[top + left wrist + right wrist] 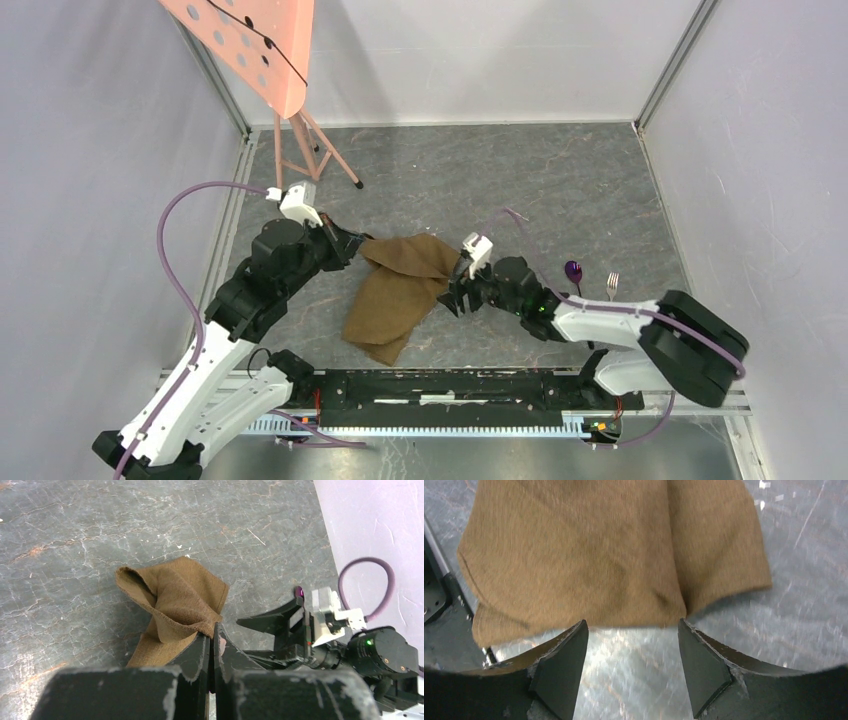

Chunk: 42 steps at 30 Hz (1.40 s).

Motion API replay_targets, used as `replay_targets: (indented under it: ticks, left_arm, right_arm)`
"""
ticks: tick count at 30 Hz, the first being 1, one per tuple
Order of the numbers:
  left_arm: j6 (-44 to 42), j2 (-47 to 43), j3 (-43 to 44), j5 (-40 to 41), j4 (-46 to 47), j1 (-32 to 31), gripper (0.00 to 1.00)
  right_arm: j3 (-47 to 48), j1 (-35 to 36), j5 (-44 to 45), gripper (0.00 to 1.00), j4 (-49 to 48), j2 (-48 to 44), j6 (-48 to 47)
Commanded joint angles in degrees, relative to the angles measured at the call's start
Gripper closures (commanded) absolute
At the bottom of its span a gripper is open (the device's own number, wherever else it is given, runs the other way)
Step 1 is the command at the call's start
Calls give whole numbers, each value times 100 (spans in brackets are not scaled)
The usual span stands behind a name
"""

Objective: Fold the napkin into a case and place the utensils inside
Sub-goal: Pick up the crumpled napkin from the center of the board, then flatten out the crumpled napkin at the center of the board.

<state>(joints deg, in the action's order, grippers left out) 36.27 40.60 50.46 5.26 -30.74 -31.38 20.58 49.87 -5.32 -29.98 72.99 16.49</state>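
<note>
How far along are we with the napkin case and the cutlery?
Nothing looks finished. The napkin lies rumpled and partly doubled over, not a narrow case. In hand: the left gripper is shut on one corner; the right gripper is open at the opposite edge, gripping nothing. Left: the whole fold, then loading the purple spoon and fork, both lying apart from the cloth.

A robot lab's test cell: pale walls (pixel 100 150) on aluminium posts (pixel 675 60) box in a grey marbled tabletop (pixel 500 170). A left arm (pixel 200 380) and a right arm (pixel 640 325) are bolted to a black rail (pixel 450 385) at six o'clock. An orange perforated board (pixel 255 45) stands on a tripod (pixel 300 150) at eleven o'clock.
</note>
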Motion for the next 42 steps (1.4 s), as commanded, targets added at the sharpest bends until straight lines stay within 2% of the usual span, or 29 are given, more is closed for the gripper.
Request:
replay_targets:
  ticks: [1, 5, 8, 10, 13, 15, 17, 19, 22, 24, 28, 31, 33, 35, 38, 40, 42]
  left_arm:
    - [189, -66, 380, -146, 21, -11, 98]
    - [162, -154, 494, -118, -130, -20, 98]
    - [149, -201, 589, -142, -147, -9, 98]
    - [139, -178, 683, -181, -167, -10, 98]
    - [93, -144, 825, -267, -182, -10, 98]
    - [69, -124, 942, -293, -216, -17, 98]
    - [17, -103, 1088, -306, -299, -11, 98]
    - [-55, -90, 1286, -253, -433, -10, 98]
    - [-134, -142, 1556, -18, -710, -17, 98]
    - [-226, -212, 1776, 206, -867, -18, 98]
    - [-507, -408, 2129, 492, -891, -18, 98]
    - [-691, -413, 2441, 507, -728, -19, 98]
    - [-885, -362, 2455, 498, -360, -13, 98]
    - [-1161, -311, 2280, 629, 474, -15, 98]
    - [-1728, -72, 2155, 1053, 1545, -11, 98]
    - [-2064, 178, 2247, 1415, 2075, -17, 98]
    - [-2446, 493, 2393, 1450, 2604, -11, 98]
  right_arm:
    - [738, 58, 269, 28, -466, 581, -509]
    - [896, 59, 310, 30, -661, 891, -692]
    - [935, 120, -119, 45, -1019, 1148, -684]
    - [941, 206, -92, 45, -1167, 1316, -695]
    - [1058, 225, 132, 37, -1264, 1562, -630]
    - [1164, 225, 327, 39, -1299, 1734, -550]
    - [1215, 222, 662, 53, -1283, 1773, -371]
    - [1228, 225, 947, 73, -1111, 1609, -273]
    - [1475, 234, 1069, 99, -247, 1153, -355]
    - [1793, 247, 1248, 100, 623, 775, -450]
    - [3033, 251, 1550, 100, 2908, 201, -1009]
    - [4140, 252, 1802, 100, 4003, -39, -1504]
    - [4665, 242, 2452, 100, 4148, -149, -1819]
    - [5057, 70, 2855, 100, 3917, -136, -1982]
    - [6162, -533, 2904, 100, 3883, 315, -2098]
    - [7088, -756, 3175, 100, 3951, 752, -2284]
    - [7969, -925, 3120, 100, 3931, 1226, -2554]
